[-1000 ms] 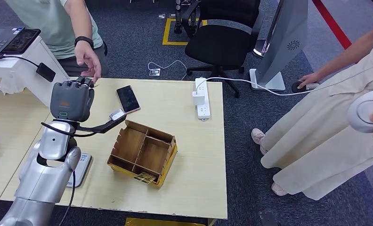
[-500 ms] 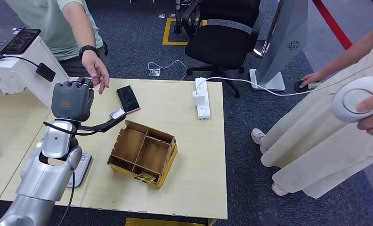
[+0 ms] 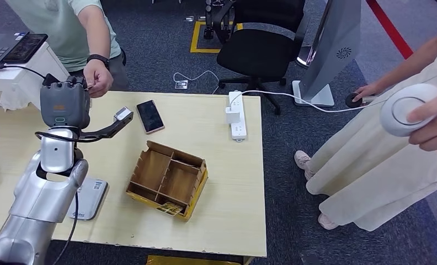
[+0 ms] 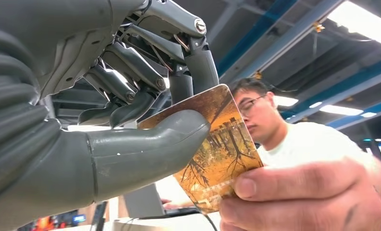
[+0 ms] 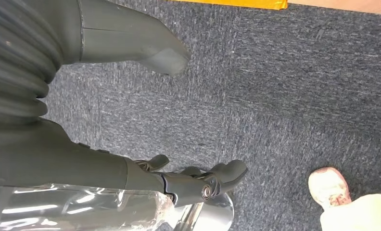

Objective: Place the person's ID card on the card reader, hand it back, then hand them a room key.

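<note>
So the left hand (image 3: 65,102) is raised over the far left part of the counter (image 3: 216,215), pinching the room key (image 4: 212,149) between its thumb and fingers. It's a card with an orange, tree-ish print. The person's hand (image 3: 96,78) reaches in from the far side and has its thumb and fingers on the other end of the same card, so both are gripping it at once. The right hand (image 5: 145,110) hangs low over the grey carpet (image 5: 294,86), fingers spread apart, nothing in it. The card reader (image 3: 87,199) lies flat at the near left of the counter. Right of it stands a brown divided box (image 3: 168,180), with a phone (image 3: 150,116) beyond that, further back.
</note>
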Controlling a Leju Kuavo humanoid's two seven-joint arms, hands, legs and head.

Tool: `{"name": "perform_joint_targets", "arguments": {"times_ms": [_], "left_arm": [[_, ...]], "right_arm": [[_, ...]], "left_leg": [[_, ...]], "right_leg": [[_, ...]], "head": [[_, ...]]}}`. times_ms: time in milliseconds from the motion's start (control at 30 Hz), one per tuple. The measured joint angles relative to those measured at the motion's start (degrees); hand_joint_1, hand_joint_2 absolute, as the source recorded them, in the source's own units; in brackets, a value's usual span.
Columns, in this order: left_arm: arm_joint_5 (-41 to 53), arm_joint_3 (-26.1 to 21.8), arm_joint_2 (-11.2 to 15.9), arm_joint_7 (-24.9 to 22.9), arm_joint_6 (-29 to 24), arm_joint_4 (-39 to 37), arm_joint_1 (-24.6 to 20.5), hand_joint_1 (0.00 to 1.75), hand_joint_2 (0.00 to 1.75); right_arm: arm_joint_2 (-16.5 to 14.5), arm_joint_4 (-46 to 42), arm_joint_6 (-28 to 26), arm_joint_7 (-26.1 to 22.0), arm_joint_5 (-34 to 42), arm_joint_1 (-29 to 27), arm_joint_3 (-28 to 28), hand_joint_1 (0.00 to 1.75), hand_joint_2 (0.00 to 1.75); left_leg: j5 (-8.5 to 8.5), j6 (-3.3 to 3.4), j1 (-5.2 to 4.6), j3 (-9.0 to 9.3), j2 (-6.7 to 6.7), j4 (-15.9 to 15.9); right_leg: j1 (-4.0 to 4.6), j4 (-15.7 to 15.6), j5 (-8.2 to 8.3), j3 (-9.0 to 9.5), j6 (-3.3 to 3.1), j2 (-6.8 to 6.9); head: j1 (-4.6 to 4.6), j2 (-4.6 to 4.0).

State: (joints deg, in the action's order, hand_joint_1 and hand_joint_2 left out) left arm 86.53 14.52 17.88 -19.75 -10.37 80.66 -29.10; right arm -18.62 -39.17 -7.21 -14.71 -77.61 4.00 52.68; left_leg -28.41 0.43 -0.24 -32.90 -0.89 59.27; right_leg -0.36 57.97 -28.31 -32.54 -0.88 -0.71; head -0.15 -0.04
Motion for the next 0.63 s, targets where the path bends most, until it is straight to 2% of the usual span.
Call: {"name": "perform_joint_targets", "arguments": {"times_ms": [200,367,500,633], "left_arm": [[0.0,0.9,0.5,-1.3,0.2,0.0,-0.6,1.75,1.75],[0.0,1.3,0.7,0.0,0.1,0.0,-0.7,1.75,1.75],[0.0,1.3,0.6,1.1,0.1,0.0,-0.7,0.0,1.75],[0.0,1.3,0.6,1.1,0.0,0.0,-0.7,0.0,1.75]], "right_arm": [[0.0,0.3,-0.4,-0.1,0.0,-0.3,0.0,0.0,1.75],[0.0,0.3,-0.4,-0.1,-0.1,-0.4,0.0,0.0,1.75],[0.0,0.3,-0.4,-0.1,-0.2,-0.4,0.0,0.0,1.75],[0.0,0.3,-0.4,0.0,-0.2,-0.4,0.0,0.0,1.75]], "left_leg": [[0.0,0.0,0.0,0.0,0.01,0.0],[0.0,0.0,0.0,0.0,0.01,0.0],[0.0,0.0,0.0,0.0,0.01,0.0],[0.0,0.0,0.0,0.0,0.01,0.0]], "right_leg": [[0.0,0.0,0.0,0.0,0.0,-0.01],[0.0,0.0,0.0,0.0,0.0,-0.02],[0.0,0.0,0.0,0.0,0.0,-0.02],[0.0,0.0,0.0,0.0,0.0,-0.02]], "head": [[0.0,0.0],[0.0,0.0],[0.0,0.0],[0.0,0.0]]}}
